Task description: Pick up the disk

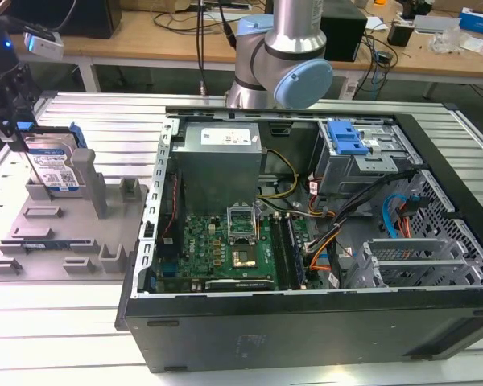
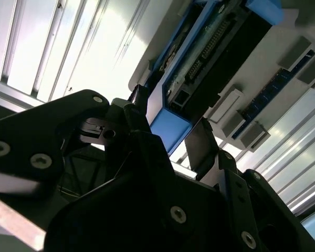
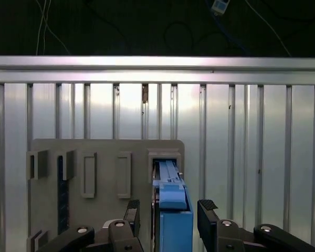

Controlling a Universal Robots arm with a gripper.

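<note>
Jaws open astride the disk (image 3: 173,223), gripping nothing yet.
It stands on edge in the grey fixture tray (image 1: 64,239) at the exterior view's left; the gripper (image 3: 169,206) should likely centre, closing evenly on both faces.

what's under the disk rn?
The disk stands on edge between posts of the grey fixture tray, which lies on the slatted metal table. The posts hide its lower edge. The fingers flank it, open.
</note>
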